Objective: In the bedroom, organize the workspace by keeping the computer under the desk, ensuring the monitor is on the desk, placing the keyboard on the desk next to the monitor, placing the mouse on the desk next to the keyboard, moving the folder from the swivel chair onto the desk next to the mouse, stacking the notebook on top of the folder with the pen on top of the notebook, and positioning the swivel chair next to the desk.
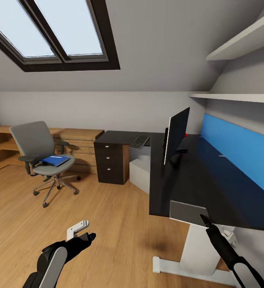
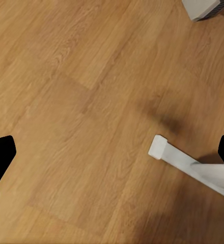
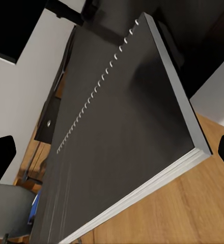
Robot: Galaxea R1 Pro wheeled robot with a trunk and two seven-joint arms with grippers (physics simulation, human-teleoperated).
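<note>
Head view: notebook [image 1: 189,213] lies at the desk [image 1: 212,180] near edge, our right gripper [image 1: 204,219] at its corner; we cannot tell whether it has hold. Folder [image 1: 55,160] sits on the chair [image 1: 44,154], well apart. Left wrist: left gripper [image 2: 112,152] spread wide, empty, over floor. Right wrist: notebook [image 3: 127,132] thin, stiff, light, slick-covered; we'd pinch an overhanging edge, not the spiral side.
</note>
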